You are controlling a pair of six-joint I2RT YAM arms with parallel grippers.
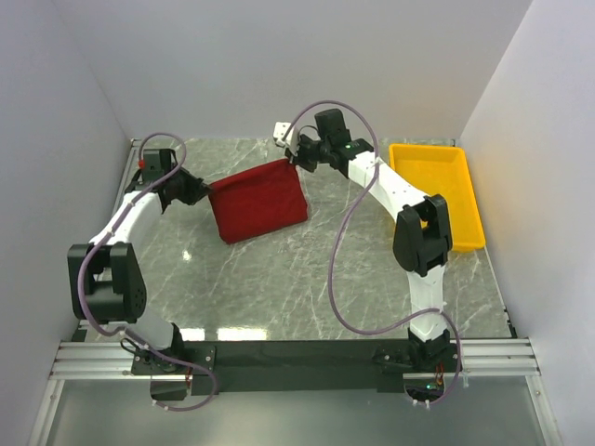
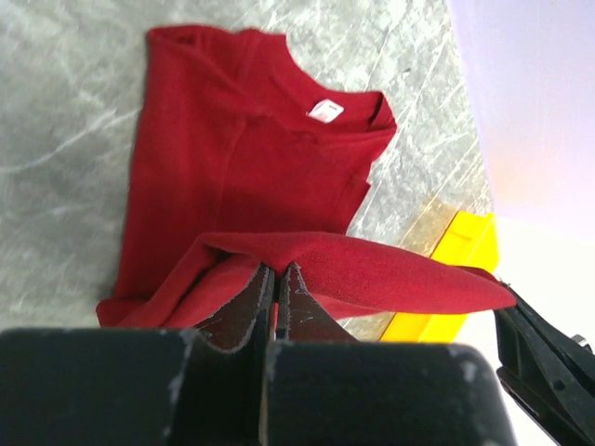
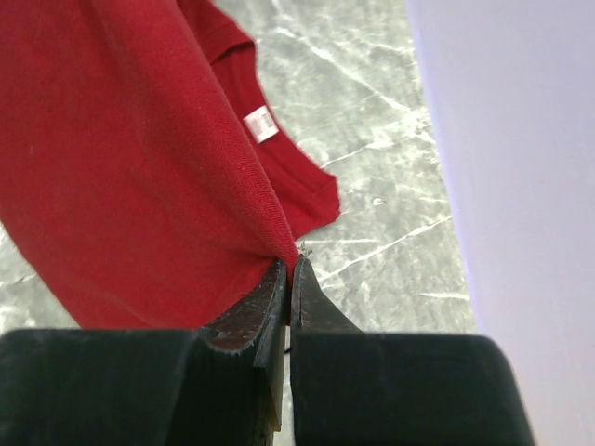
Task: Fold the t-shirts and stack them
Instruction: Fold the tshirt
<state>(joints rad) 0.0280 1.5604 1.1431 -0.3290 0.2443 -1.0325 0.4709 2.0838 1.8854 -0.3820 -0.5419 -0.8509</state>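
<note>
Maroon cloth fills the near part of both wrist views. Left gripper (image 2: 277,274): fingers pinched tight on a raised fold of the t-shirt (image 2: 232,177), with cloth bulging to either side of the tips. The gripped edge itself is hidden between the pads. Right gripper (image 3: 290,265): fingers likewise closed on a shirt corner, fabric hanging away up-left of the tips. Layer count in either pinch can't be told.

Past the left fingers the rest of the shirt lies flat on the marble table (image 2: 65,111), with the collar and white neck tag (image 2: 325,111) at the far end; the tag text is unreadable. Right of those tips is a corner of the yellow tray (image 2: 465,251), mostly hidden by the lifted fold. Black hardware (image 2: 544,358) at the fold's right end is cut off by the frame.

The right wrist view gets the tag and collar beyond its fingers. The tray shows only in the left wrist and top views.

Top view only: the shirt spans between the two grippers and reads as a plain red patch, collar and tag not visible, fingertips too small to resolve. A small white item (image 1: 279,132) sits just beyond the right fingers, unidentifiable. The tray is well apart from the shirt.
</note>
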